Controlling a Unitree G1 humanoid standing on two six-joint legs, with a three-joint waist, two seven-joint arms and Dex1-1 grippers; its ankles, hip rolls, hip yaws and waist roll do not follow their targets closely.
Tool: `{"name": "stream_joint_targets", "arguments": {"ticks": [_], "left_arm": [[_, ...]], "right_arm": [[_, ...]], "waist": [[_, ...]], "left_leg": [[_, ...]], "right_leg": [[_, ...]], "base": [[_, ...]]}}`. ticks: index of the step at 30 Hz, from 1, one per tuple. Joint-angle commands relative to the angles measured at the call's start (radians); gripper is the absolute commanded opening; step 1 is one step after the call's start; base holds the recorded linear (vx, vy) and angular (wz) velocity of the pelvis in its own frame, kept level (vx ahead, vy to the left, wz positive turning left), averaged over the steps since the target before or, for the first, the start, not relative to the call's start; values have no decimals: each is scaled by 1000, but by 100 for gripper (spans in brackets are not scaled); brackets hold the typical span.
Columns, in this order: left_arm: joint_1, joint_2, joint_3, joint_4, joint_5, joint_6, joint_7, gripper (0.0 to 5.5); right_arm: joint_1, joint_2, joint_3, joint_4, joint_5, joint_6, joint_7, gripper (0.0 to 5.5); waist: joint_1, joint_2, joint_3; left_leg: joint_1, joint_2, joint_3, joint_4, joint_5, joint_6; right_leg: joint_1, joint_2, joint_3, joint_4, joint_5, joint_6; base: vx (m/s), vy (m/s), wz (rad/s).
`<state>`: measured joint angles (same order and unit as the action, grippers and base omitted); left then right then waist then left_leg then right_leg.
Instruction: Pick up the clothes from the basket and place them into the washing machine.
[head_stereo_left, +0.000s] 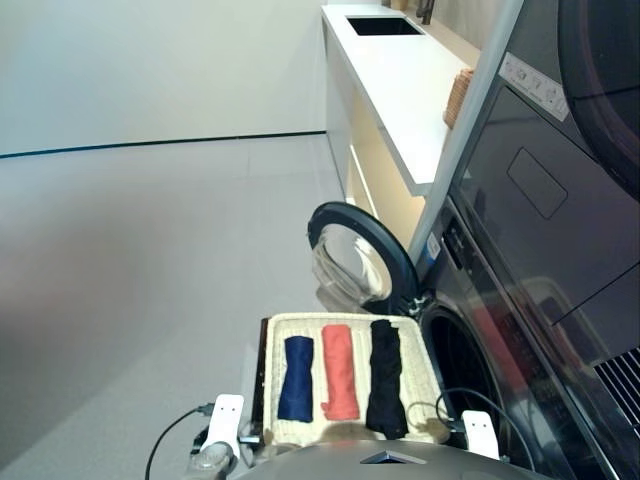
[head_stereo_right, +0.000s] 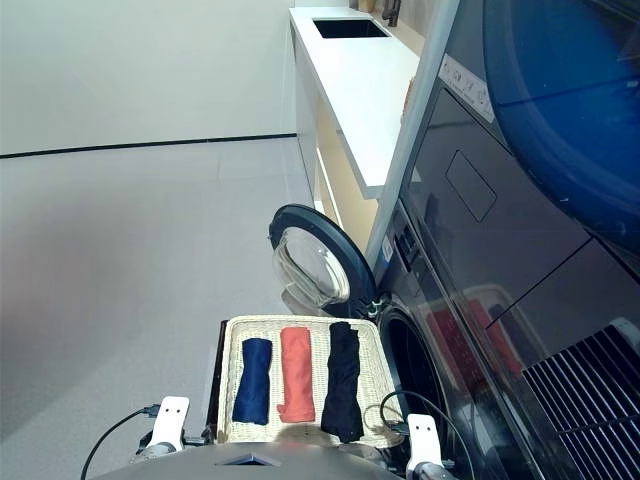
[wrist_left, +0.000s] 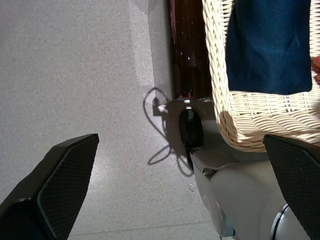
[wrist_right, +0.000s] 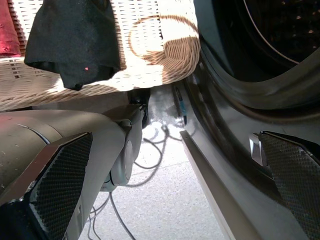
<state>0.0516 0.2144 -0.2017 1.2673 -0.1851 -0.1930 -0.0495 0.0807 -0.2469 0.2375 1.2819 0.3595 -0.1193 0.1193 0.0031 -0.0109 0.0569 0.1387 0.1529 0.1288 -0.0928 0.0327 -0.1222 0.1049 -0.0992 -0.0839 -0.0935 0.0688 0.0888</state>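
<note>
Three rolls, navy (head_stereo_right: 253, 381), orange-red (head_stereo_right: 296, 374), black (head_stereo_right: 342, 380), all in the wicker basket (head_stereo_right: 372, 372) beside the washer's open drum (wrist_right: 280, 30). Nothing picked yet. Left claw (wrist_left: 180, 185) and right claw (wrist_right: 175, 185) both spread, empty. Next: reach for black roll, nearest drum.

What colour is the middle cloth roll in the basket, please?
Orange-red; the middle roll shows best in the right eye view.

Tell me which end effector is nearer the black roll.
Right. The right end effector hangs just past the black roll, by the washing machine; the left end effector hangs beyond the navy roll.
</note>
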Motion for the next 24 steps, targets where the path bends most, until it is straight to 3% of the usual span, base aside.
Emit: {"name": "stream_joint_targets", "arguments": {"ticks": [1,12,24], "left_arm": [[-89,8,-64,91,21,-10,-6,550],[-89,9,-73,95,34,-11,-3,550],[-89,18,-36,125,17,-3,-7,550]], "right_arm": [[-72,-9,12,11,1,-38,5,550],[-68,-7,21,14,-1,-40,7,550],[-65,13,31,12,-8,-39,5,550]], "waist": [[2,-9,59],[-1,-11,55],[-1,-22,50]], "left_leg": [[37,-81,1,6,-60,45],[42,-74,0,6,-63,42],[52,-71,3,6,-69,39]], "right_leg": [[47,-78,-81,6,-36,63],[53,-73,-81,6,-43,60],[63,-68,-85,6,-50,59]], "base": [[0,0,0],[0,0,0],[0,0,0]]}}
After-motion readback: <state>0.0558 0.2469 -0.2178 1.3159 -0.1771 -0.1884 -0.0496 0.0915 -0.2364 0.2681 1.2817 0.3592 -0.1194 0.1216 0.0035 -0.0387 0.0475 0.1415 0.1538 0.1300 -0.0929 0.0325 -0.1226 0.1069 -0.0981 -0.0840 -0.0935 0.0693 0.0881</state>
